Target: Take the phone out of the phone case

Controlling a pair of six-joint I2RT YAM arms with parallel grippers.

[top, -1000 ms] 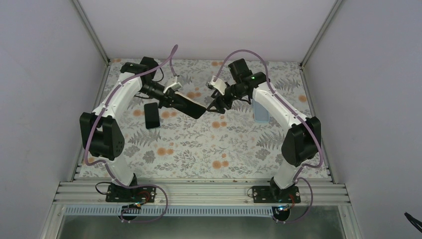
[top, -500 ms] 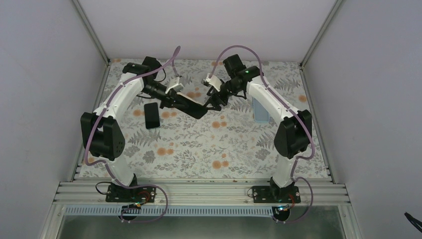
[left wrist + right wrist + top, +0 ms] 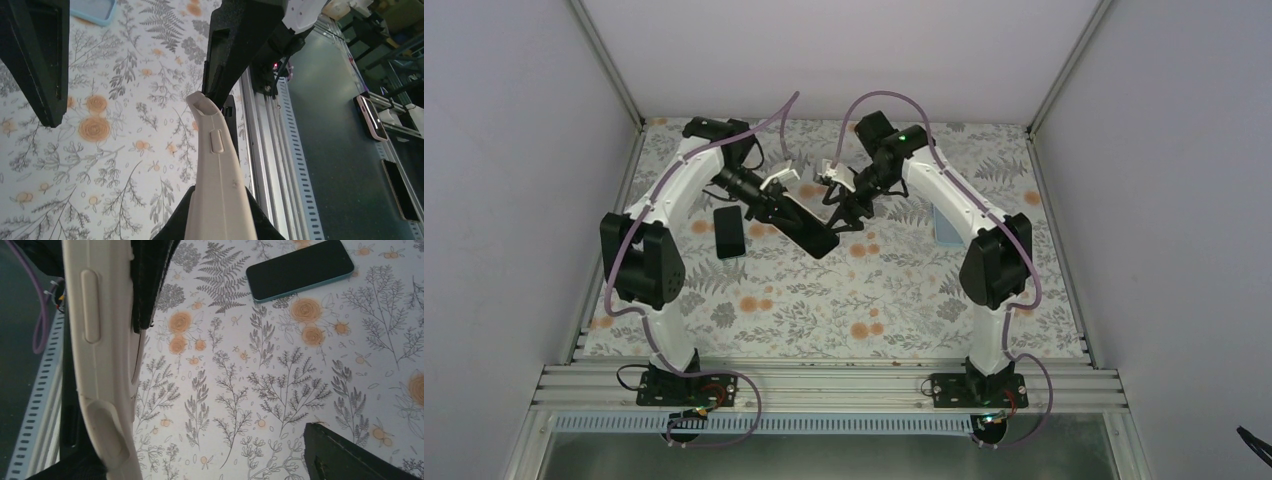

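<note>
My left gripper is shut on a cased phone and holds it above the middle of the table, dark side up. In the left wrist view the cream case's edge, with its side button, rises from between the left gripper. My right gripper is open at the case's free end. One of its black fingers touches the case tip and the other stands far off. In the right wrist view the case lies along the left of the right gripper.
A black phone with a teal rim lies on the flowered table left of the grippers; it also shows in the right wrist view. A light blue case lies at the right. The table's metal rail is near, with other phones beyond it.
My right arm has swung left and its open gripper has closed in on the case's free end. My left gripper has turned the cased phone so its free end points nearer the front.
</note>
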